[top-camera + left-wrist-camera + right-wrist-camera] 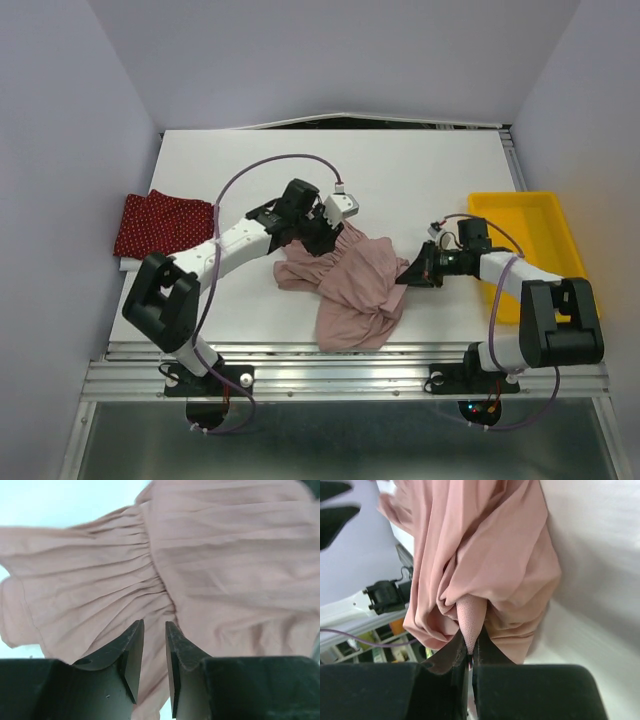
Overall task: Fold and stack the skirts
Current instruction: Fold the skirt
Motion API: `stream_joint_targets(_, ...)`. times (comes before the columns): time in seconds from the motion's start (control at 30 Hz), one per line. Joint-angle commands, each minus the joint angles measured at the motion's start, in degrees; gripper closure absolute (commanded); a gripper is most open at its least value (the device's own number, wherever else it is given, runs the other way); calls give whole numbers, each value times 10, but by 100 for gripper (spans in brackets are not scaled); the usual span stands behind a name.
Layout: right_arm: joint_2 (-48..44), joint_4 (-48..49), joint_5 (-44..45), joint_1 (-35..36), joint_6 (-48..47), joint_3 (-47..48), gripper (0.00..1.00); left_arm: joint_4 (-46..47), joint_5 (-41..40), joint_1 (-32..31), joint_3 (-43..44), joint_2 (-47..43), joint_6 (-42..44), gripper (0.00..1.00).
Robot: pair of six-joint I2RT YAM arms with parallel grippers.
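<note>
**Two grippers at the pink skirt; one grip confirmed**

Two skirts are in view. The dark red dotted skirt (160, 222) lies folded flat at the table's (400, 170) left edge. The pink skirt (350, 290) lies bunched and unfolded at the middle, spilling toward the near edge.

We find the right gripper (470, 650) pressed together on a gathered tuck of pink cloth at the heap's right edge. The wrist view shows the fold caught between the jaws.

The left gripper (152, 627) sits at the heap's upper left, over the gathered band, with its jaws a narrow way apart. Pink cloth shows in the gap, but the view is too close for us to tell whether any of it is nipped.

The governing relation is that the pink skirt lies between the two grippers. Its bulk hangs below the line joining them, toward the arm bases.

We judge that the step in hand is spreading this skirt, with folding not yet begun. Drawing the grippers apart along that line should open the cloth.

The red skirt lies well apart to the left, so the left arm is nearer for stacking. The yellow tray (545, 205) stands at the right and plays no part.
</note>
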Motion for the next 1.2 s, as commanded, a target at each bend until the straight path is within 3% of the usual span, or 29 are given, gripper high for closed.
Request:
stream_joint_targets(0.0, 17, 53, 6, 54, 63, -19, 99, -28, -77, 4, 9, 72, 5, 65)
stream_joint_targets(0.1, 17, 54, 6, 70, 97, -32, 98, -7, -95, 19, 16, 117, -3, 65)
stream_joint_targets(0.17, 6, 68, 6, 89, 133, -36, 92, 4, -100, 26, 34, 147, 8, 66)
stream_joint_targets(0.2, 1, 81, 6, 110, 147, -42, 76, 0, -100, 39, 65, 185, 15, 67)
stream_joint_targets(0.3, -6, 90, 0, 144, 164, -42, 59, -15, -66, 66, 150, 260, 31, 67)
stream_joint_targets(0.33, -12, 78, 3, 156, 151, -32, 39, -29, -57, 69, 173, 277, 53, 68)
stream_joint_targets(0.43, -5, 16, 14, 156, 80, 14, 16, -47, -16, 72, 244, 318, 114, 68)
stream_joint_targets(0.57, 20, -153, 39, 156, -100, 171, 16, -80, 23, 72, 329, 345, 151, 67)
stream_joint_targets(0.63, 38, -238, 55, 156, -146, 233, 23, -95, 36, 72, 345, 340, 158, 65)
stream_joint_targets(0.7, 39, -255, 59, 141, -185, 291, 26, -82, 53, 74, 333, 300, 151, 63)
stream_joint_targets(0.9, 53, -151, 95, 141, -203, 321, 29, -37, 47, 84, 217, 120, 118, 52)
stream_joint_targets(1.07, 143, -38, 110, 141, -212, 384, 36, -46, 6, 77, 78, -26, 167, 48)
stream_joint_targets(1.17, 201, 19, 110, 141, -202, 437, 36, -51, -25, 37, 9, -109, 203, 48)
